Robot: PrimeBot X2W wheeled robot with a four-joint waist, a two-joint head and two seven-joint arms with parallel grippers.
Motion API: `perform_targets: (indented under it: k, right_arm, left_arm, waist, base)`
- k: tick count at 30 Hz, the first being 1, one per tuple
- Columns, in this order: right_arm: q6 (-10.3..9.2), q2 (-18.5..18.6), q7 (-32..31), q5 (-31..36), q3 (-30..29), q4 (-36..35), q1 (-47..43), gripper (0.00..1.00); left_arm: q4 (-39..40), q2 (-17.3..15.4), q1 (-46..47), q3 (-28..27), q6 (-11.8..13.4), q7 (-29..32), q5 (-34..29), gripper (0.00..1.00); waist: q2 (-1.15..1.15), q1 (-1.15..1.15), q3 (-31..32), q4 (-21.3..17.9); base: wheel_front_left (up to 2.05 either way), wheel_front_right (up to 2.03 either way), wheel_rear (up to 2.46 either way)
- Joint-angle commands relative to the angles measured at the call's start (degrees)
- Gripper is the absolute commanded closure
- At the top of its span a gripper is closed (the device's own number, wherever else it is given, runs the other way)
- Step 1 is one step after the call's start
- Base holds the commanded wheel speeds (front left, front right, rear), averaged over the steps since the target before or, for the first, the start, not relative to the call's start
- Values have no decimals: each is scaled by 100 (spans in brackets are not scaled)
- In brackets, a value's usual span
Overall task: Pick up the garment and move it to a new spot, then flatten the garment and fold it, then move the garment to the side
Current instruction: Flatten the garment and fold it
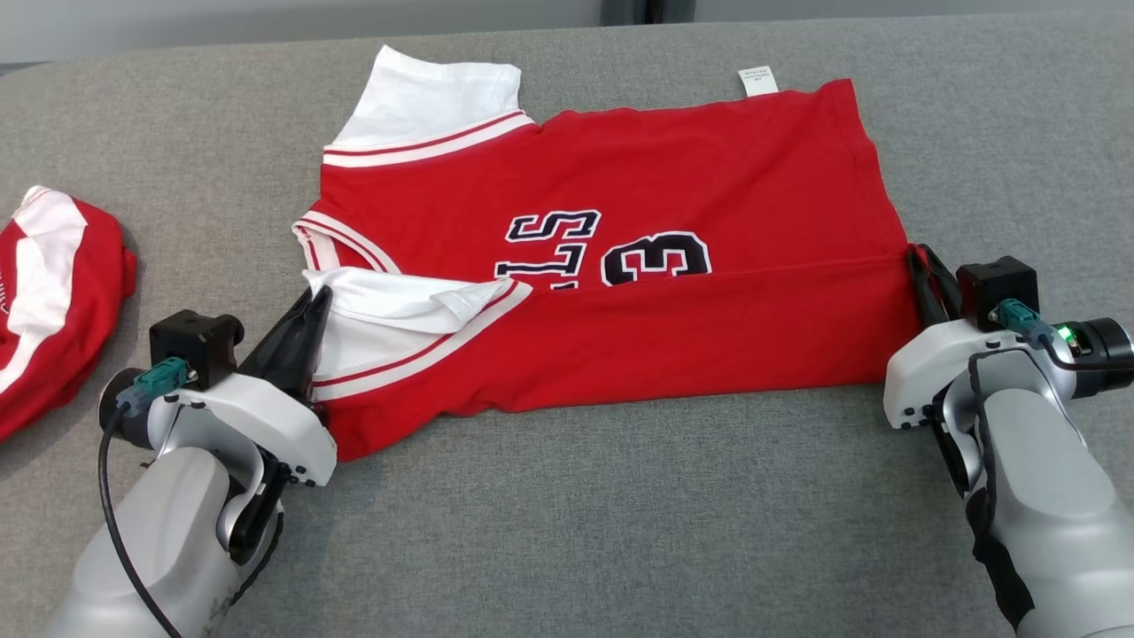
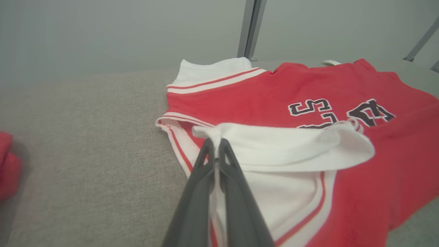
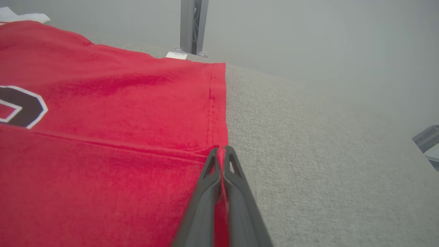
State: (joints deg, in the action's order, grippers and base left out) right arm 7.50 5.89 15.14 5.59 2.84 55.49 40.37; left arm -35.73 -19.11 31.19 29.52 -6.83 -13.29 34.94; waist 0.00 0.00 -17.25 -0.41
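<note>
The garment (image 1: 673,186) is a red jersey with white sleeves and dark numbers, lying sideways on the grey table, its near half folded up over the far half. My left gripper (image 1: 317,296) is shut on the garment's white near sleeve; in the left wrist view the gripper (image 2: 216,141) pinches white cloth (image 2: 284,144). At the hem end, my right gripper (image 1: 916,256) is shut on the red corner of the fold; the right wrist view shows the gripper (image 3: 222,149) with red fabric (image 3: 103,113) between its fingers.
A second red and white garment (image 1: 53,292) lies bunched at the table's left edge. Grey cloth-covered table (image 1: 567,532) stretches in front of the jersey. A metal post (image 3: 192,25) stands beyond the table's far edge.
</note>
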Motion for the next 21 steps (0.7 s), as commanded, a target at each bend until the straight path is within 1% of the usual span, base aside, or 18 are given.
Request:
perform_targets:
  k: [1,2,3,4,10,14,17,21]
  right_arm:
    - [-1,7,8,47,-44,-35,21,58]
    - [-1,-20,8,46,-73,-76,0,51]
    - [-1,-46,9,44,-95,-143,-37,21]
    - [-1,-65,9,54,-111,-229,-82,0]
    - [-1,-168,9,-40,-197,-862,-442,0]
    - [-1,-203,9,-117,-262,-1201,-789,0]
    - [-1,-216,9,-164,-326,-1388,-1037,0]
    - [-1,-211,9,-221,-399,-1530,-1253,0]
  left_arm:
    - [-127,9,112,-12,-21,-50,4,1]
    - [-191,33,141,-14,-25,-75,19,0]
    - [-257,70,154,-29,-31,-93,62,0]
    - [-307,84,158,-40,-41,-111,85,0]
    - [-211,155,-155,-283,-58,-179,266,0]
    - [23,226,-601,-416,15,-185,411,0]
    - [201,231,-969,-435,102,-59,566,0]
    - [538,231,-1422,-433,321,227,707,0]
  waist:
    - [0,0,5,-20]
    - [0,0,15,-33]
    - [0,0,32,-46]
    - [0,0,59,-60]
    - [0,0,283,-115]
    - [0,0,454,-85]
    - [0,0,561,-51]
    - [0,0,635,-24]
  base:
    - [0,0,0]
    - [0,0,0]
    - [0,0,0]
    - [0,0,0]
    - [0,0,0]
    - [0,0,0]
    - [0,0,0]
    - [0,0,0]
